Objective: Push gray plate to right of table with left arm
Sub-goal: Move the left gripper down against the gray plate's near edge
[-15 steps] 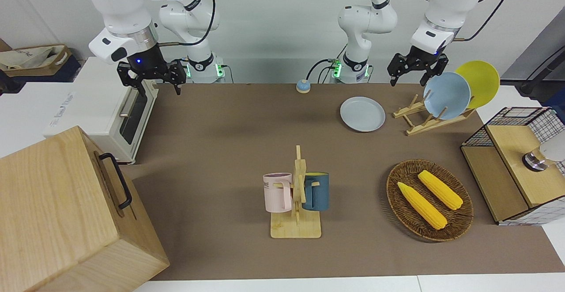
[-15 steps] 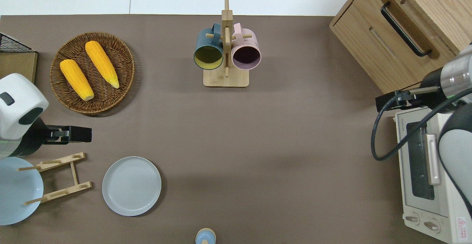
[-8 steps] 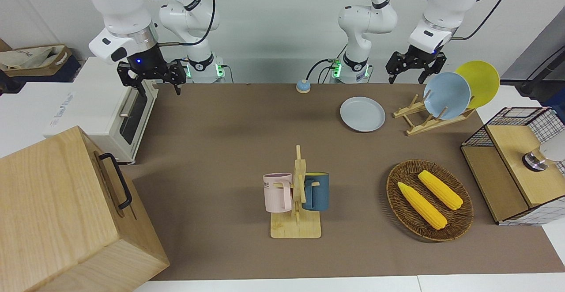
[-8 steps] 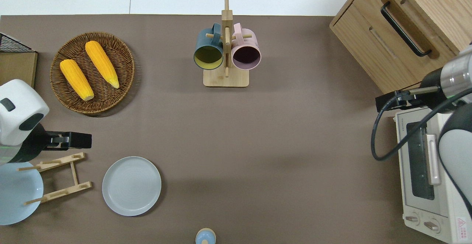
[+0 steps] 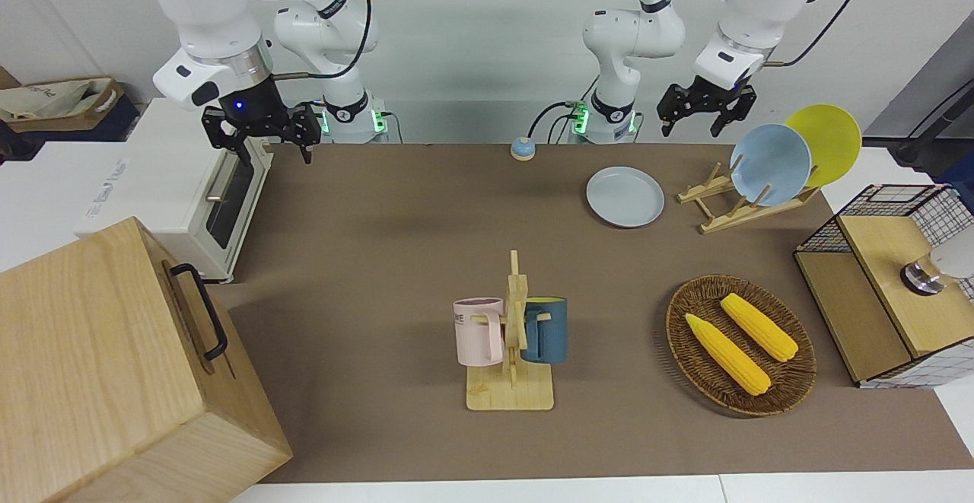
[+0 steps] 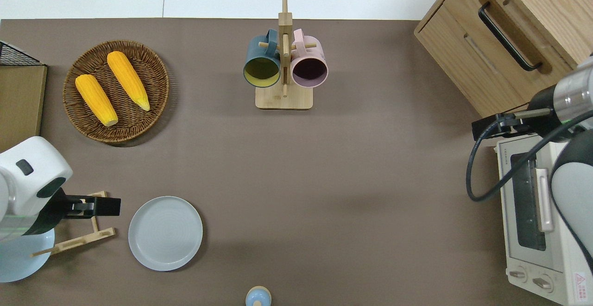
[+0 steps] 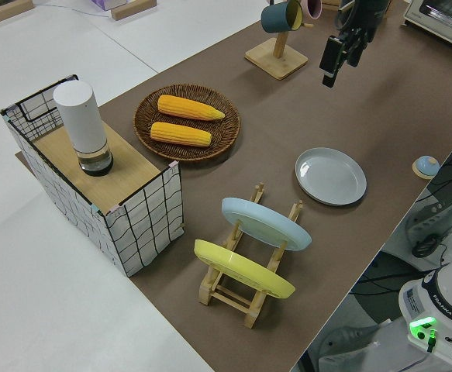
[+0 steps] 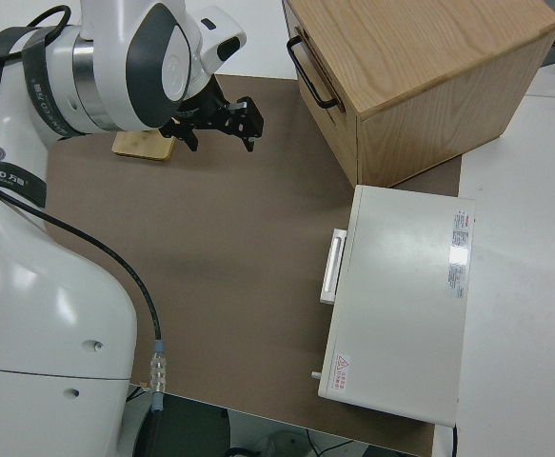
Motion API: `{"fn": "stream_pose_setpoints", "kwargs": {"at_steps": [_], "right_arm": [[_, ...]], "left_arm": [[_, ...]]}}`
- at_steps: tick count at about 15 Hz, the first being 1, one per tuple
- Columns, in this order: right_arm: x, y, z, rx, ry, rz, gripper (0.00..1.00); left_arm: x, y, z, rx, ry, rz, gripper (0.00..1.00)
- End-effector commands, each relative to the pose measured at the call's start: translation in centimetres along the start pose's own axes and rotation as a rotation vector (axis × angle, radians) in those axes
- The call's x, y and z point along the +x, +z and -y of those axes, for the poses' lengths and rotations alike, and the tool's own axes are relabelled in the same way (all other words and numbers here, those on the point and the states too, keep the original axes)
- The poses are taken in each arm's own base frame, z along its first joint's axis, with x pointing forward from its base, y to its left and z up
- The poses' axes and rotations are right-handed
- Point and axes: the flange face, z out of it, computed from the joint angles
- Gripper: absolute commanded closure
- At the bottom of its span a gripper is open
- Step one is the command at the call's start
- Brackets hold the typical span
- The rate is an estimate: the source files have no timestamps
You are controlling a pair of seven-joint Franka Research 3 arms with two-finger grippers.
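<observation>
Over the wooden rack (image 6: 74, 236), left claw (image 5: 700, 117) spread apart and empty, clear of the gray plate (image 6: 165, 233).

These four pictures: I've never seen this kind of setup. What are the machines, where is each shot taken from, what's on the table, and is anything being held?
Two white robot arms stand at one long side of a brown table, each ending in a small black two-finger gripper. One picture faces them from across the table, one looks straight down, and two look along the table from its ends.

The left gripper is open and empty, up in the air over the wooden plate rack, beside the gray plate, which lies flat and untouched. The right gripper is parked, also open and empty.

Also on the table: a blue plate and a yellow plate standing in the rack, a basket with two corn cobs, two mugs on a stand, a toaster oven and a wooden box.
</observation>
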Motion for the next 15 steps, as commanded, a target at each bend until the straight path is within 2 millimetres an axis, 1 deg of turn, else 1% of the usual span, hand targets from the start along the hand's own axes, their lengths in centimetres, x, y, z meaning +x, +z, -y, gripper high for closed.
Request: {"fn": "stream_pose_setpoints", "kwargs": {"at_steps": [1,5,7,10,12,15], "right_arm": [[-0.3,-0.3,0.0,0.006,0.006,0.003,0.017],[-0.3,-0.3,0.0,0.006,0.004,0.003,0.017],[-0.3,-0.3,0.0,0.006,0.004,0.003,0.017],[-0.3,-0.3,0.0,0.006,0.004,0.003,0.017],[-0.3,-0.3,0.0,0.006,0.004,0.003,0.017],[-0.3,-0.3,0.0,0.006,0.006,0.003,0.017]], "left_arm": [[-1.9,2.4,0.3,-0.005,0.008,-0.03,0.01],[-3.1,5.1,0.5,-0.01,0.009,-0.05,0.01],[-4.0,7.0,0.5,-0.012,0.011,-0.073,0.01],[-5.1,10.0,1.3,-0.013,-0.002,-0.094,0.01],[-5.2,11.7,1.3,-0.011,-0.001,-0.102,0.01],[-5.4,13.5,1.3,-0.007,0.0,-0.113,0.01]]}}
